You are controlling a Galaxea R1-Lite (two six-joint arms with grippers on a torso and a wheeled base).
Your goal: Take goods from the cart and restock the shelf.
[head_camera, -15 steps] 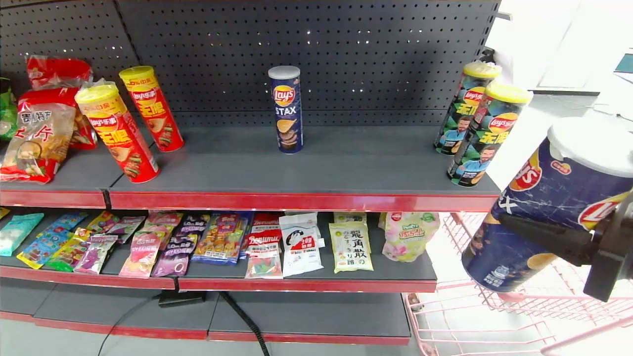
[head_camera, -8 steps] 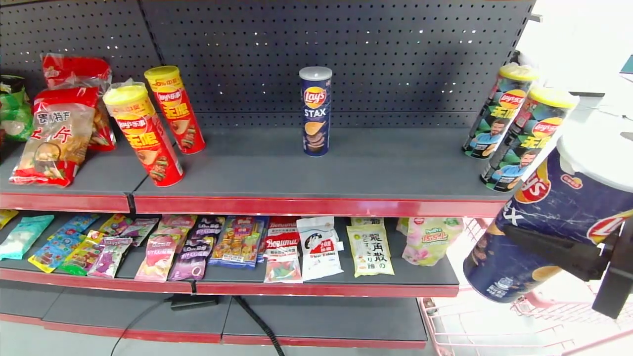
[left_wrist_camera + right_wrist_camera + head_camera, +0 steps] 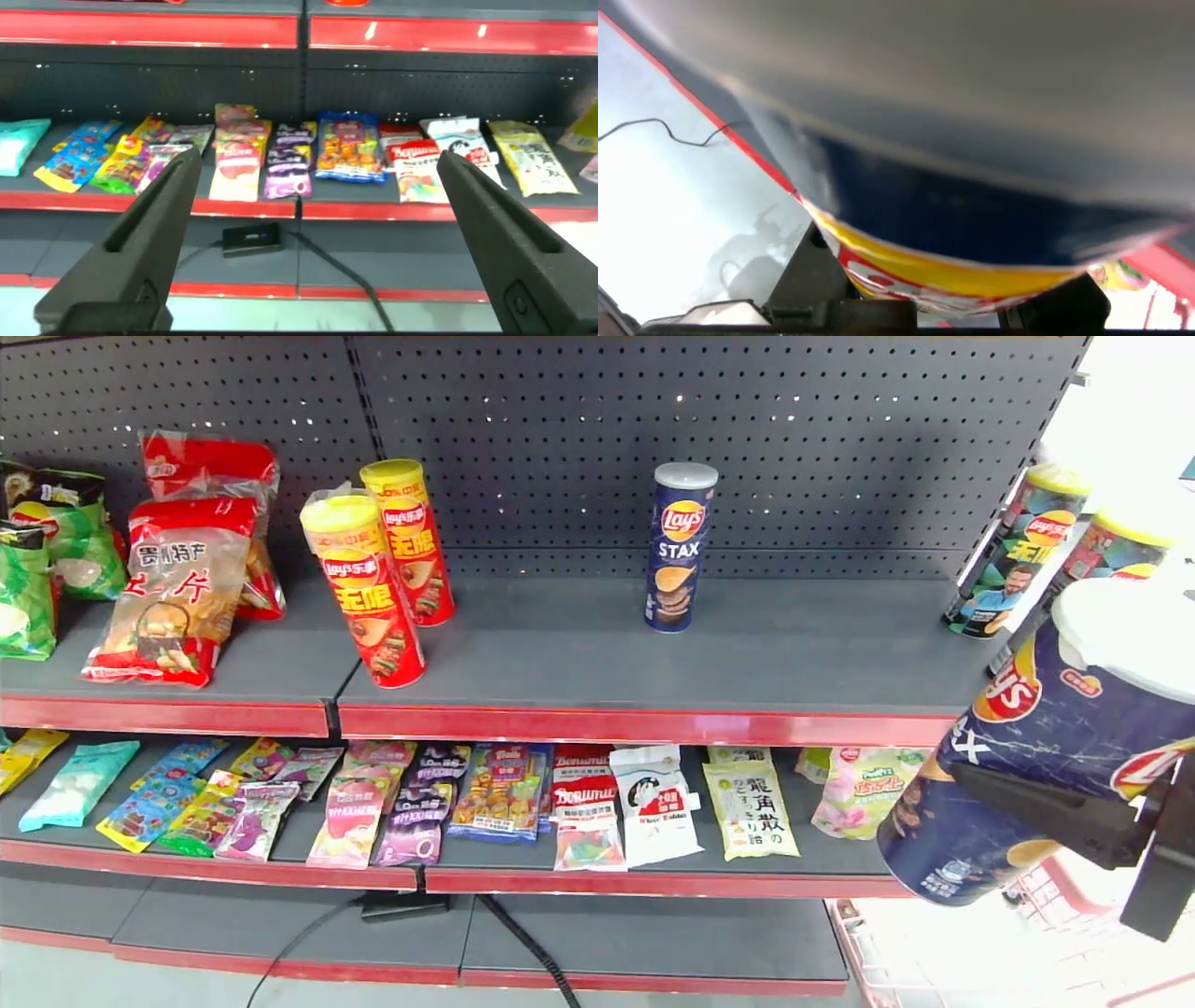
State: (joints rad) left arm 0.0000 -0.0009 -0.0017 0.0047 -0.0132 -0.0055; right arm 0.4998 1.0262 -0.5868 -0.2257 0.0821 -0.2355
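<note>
A blue chip can (image 3: 1046, 709) with a white lid hangs tilted at the right, level with the top shelf's front edge, and my right gripper (image 3: 1046, 793) is shut on its body. Close up, the same blue chip can (image 3: 952, 205) shows its yellow band. A matching blue can (image 3: 681, 546) stands upright at the middle back of the grey top shelf (image 3: 579, 663). My left gripper (image 3: 313, 243) is open with nothing in it, held low before the lower shelf of candy packets (image 3: 280, 159).
Two red cans (image 3: 369, 588) and red snack bags (image 3: 177, 588) fill the top shelf's left. Two dark cans with yellow lids (image 3: 1018, 555) stand at its right end. Bare board lies on either side of the upright blue can. A pink cart (image 3: 878, 961) sits at lower right.
The head camera has swung left along the shelf, so all goods sit farther right in the picture and the cart has nearly left it. The right gripper still holds the can.
</note>
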